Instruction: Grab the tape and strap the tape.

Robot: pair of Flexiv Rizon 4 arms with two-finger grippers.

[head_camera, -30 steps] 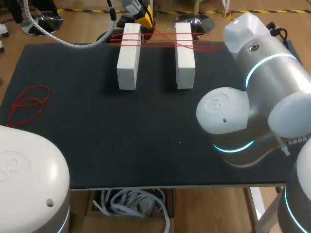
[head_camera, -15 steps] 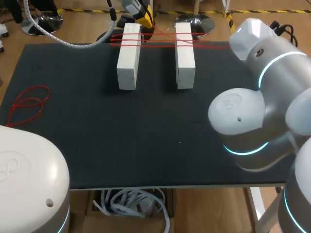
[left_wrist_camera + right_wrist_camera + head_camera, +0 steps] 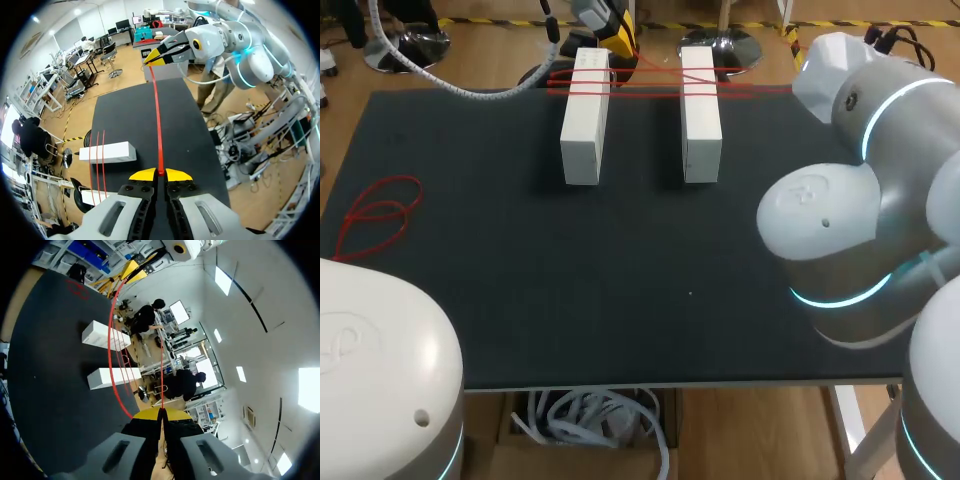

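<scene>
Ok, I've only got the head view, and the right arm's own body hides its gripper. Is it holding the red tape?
Observer: Yes. In the right wrist view the right gripper is shut on the red tape.
Operator: And the left one?
Observer: The left wrist view shows the left gripper shut on it too. From there the tape runs in a straight line over the table to the right gripper.

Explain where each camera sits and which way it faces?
Head view: above and behind, facing down at the table; left arm and right arm show.
Left wrist view: on the left arm, facing along the red tape past left gripper toward right gripper.
Right wrist view: the reverse, over right gripper.
All share the white blocks.
</scene>
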